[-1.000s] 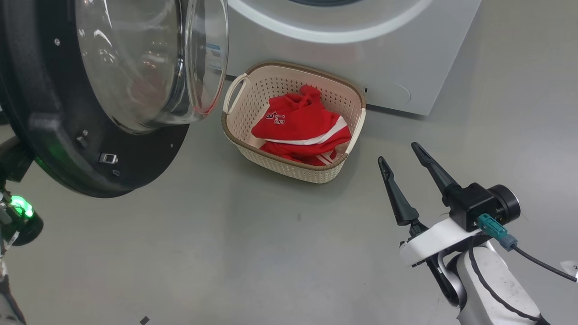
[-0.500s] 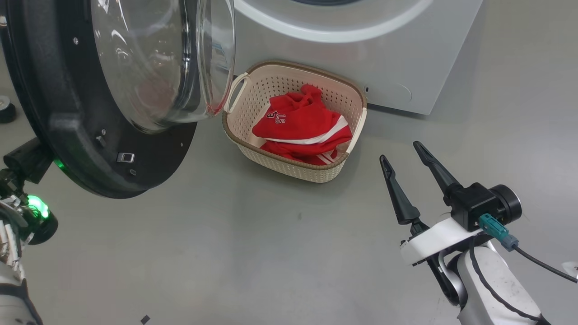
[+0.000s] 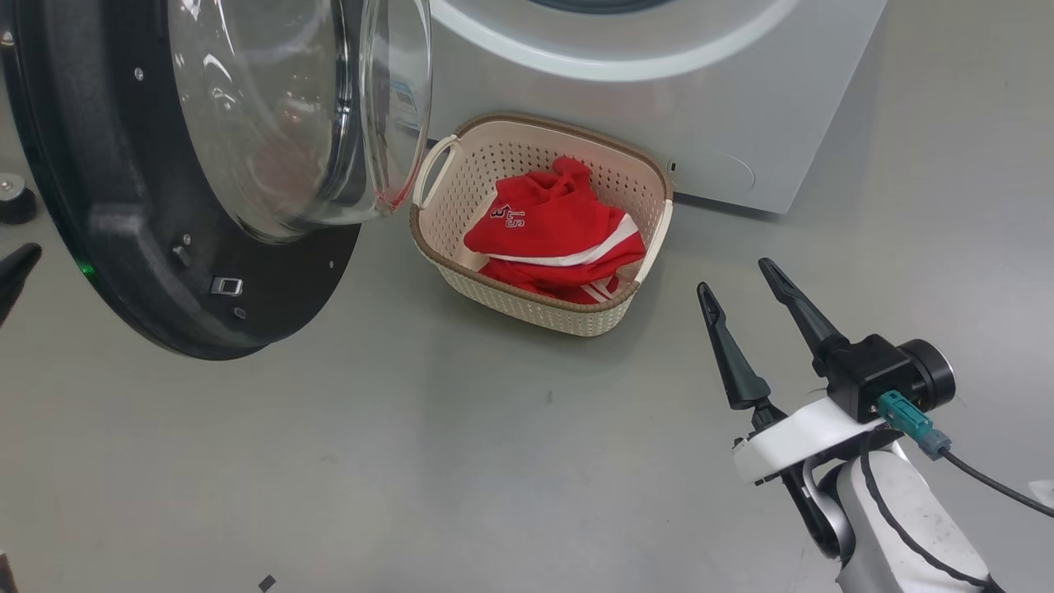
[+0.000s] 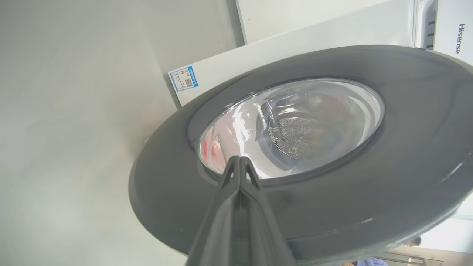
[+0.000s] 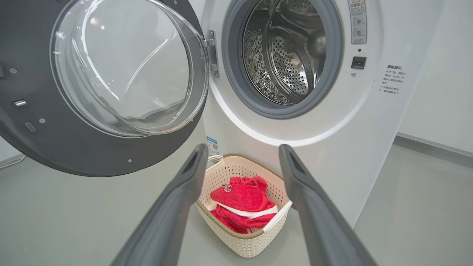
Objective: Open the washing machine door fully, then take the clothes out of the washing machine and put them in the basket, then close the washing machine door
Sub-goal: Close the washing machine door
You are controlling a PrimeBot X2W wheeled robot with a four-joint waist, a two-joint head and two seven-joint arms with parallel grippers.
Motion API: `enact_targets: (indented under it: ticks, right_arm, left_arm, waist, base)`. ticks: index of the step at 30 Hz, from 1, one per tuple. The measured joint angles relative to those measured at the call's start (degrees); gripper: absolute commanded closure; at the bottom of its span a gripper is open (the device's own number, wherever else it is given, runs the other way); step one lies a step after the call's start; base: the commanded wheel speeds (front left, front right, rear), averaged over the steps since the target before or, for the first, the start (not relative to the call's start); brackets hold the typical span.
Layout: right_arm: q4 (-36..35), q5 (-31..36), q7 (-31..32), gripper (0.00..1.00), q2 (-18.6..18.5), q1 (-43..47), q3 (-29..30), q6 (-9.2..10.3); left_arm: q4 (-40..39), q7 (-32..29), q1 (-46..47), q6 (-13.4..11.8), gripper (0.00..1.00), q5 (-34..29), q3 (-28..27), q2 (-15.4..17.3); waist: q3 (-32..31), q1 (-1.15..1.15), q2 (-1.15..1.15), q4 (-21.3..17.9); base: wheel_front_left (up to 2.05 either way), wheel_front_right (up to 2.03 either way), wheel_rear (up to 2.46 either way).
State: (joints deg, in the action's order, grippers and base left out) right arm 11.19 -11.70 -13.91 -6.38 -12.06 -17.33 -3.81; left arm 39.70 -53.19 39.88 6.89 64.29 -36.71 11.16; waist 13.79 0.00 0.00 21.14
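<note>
The washing machine (image 3: pixel 659 107) stands at the top with its door (image 3: pixel 123 206) swung out to the left, glass bowl facing the basket. Its steel drum (image 5: pixel 288 55) shows no clothes. The cream basket (image 3: pixel 510 292) sits on the floor against the machine's front and holds the red clothes (image 3: pixel 552 231) with white stripes. My right gripper (image 3: pixel 734 277) hangs open and empty to the right of the basket; in its wrist view the right gripper (image 5: pixel 242 147) frames the basket (image 5: pixel 240 240). My left gripper (image 4: pixel 240 158) is shut, empty, before the door's outer face (image 4: pixel 332 207).
Bare grey floor (image 3: pixel 453 461) lies in front of the basket and door. A small dark round object (image 3: pixel 12 198) sits on the floor at the far left. A white wall (image 5: pixel 436 74) stands right of the machine. A cable (image 3: pixel 988 486) trails from my right wrist.
The door shifted a little to the right early on, then held. My left wrist with its green light has gone from the head view's lower left; a dark tip shows there now. The right arm is unmoved.
</note>
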Motion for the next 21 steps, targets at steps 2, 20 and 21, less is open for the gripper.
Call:
enact_targets:
  ticks: [2,20,21]
  right_arm:
    - [0.02,-0.34,-0.01,0.00,0.00,0.10,0.19,0.01]
    - [0.27,-0.40,-0.01,0.00,0.51,0.85,-0.42,0.00]
    - [0.30,-0.40,-0.02,0.00,0.52,0.86,-0.42,-0.01]
  left_arm:
    - [-2.99,2.24,-1.04,0.00,1.00,-2.67,1.86,0.54]
    - [-20.56,24.24,-20.77,0.04,1.00,-22.46,20.72,6.17]
    - [-21.01,25.91,-21.58,0.04,1.00,-23.36,21.27,6.22]
  waist:
    - [-0.17,0.00,0.00,0.21]
    - [-0.95,0.00,0.00,0.97]
    - [-0.98,0.00,0.00,0.98]
  base:
    - [0.00,0.00,0.00]
    - [0.00,0.00,0.00]
    - [0.00,0.00,0.00]
